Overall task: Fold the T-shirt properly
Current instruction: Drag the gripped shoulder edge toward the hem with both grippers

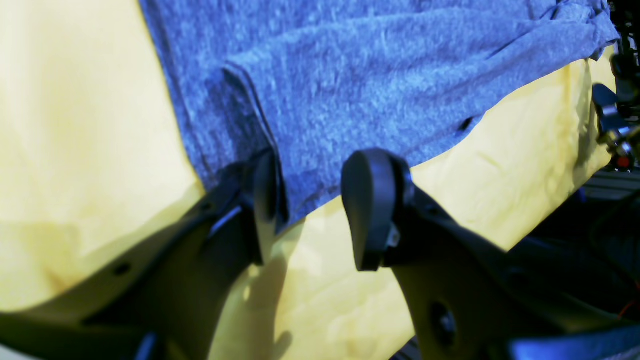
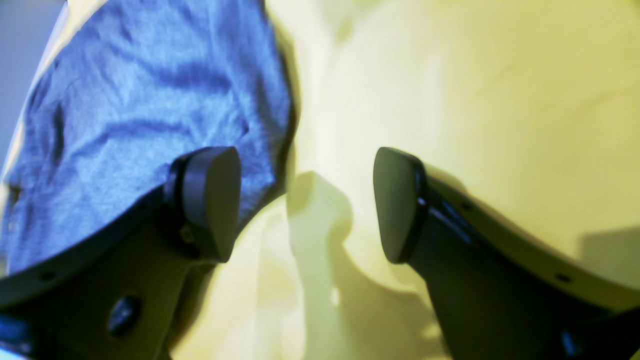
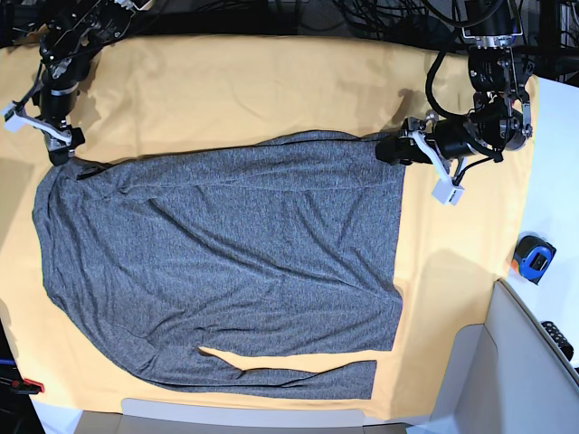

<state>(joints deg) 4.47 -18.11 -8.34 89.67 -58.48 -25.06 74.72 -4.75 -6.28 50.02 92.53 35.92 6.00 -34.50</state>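
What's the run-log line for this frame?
heather dark-grey knit T-shirt: spread flat on yellow-orange table cloth | left tool: open at corner | right tool: open at edge | fold: not started

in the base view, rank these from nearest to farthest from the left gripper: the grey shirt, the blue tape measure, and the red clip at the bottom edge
Measured from the left gripper, at the view's upper right:
1. The heather dark-grey long-sleeved T-shirt: its top right corner lies right at the gripper.
2. The blue and black tape measure: off the yellow cloth, lower right.
3. The small red clip: far bottom left corner.
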